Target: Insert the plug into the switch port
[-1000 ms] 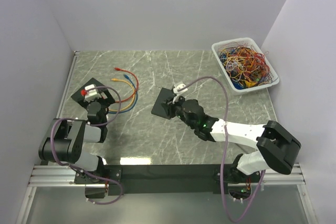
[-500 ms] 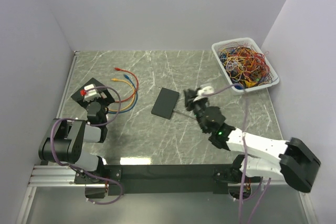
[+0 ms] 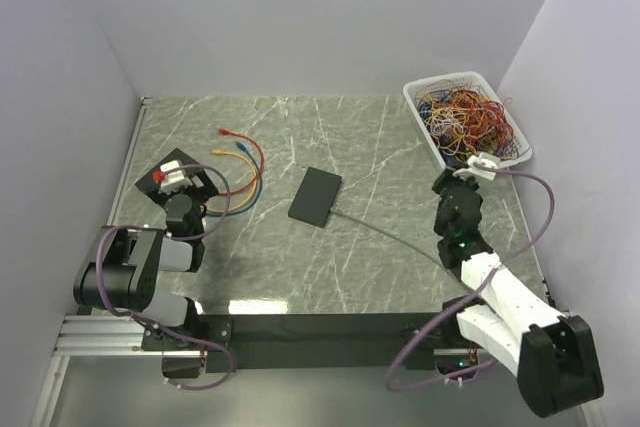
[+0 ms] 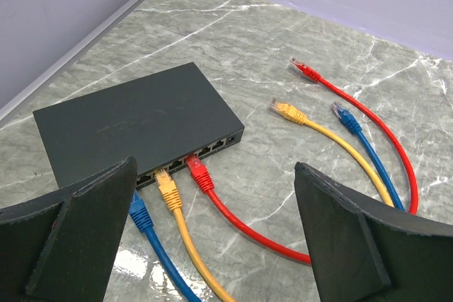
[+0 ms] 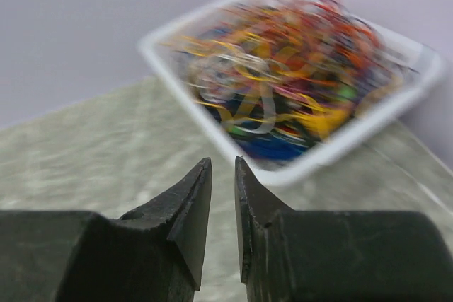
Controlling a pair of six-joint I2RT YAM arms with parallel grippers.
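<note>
While your left gripper (image 4: 214, 167) hangs wide open by the network switch (image 4: 134, 129), the loose red plug (image 4: 303, 70) lies apart on the marble. Your right gripper (image 5: 223, 160): all but closed, empty, facing the wire basket (image 5: 333, 148).

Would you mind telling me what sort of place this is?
Probably a robotics lab test cell: plain pale walls enclose a grey marble-pattern tabletop holding a flat black network switch with coloured patch cables and a white plastic basket of tangled wires.
</note>
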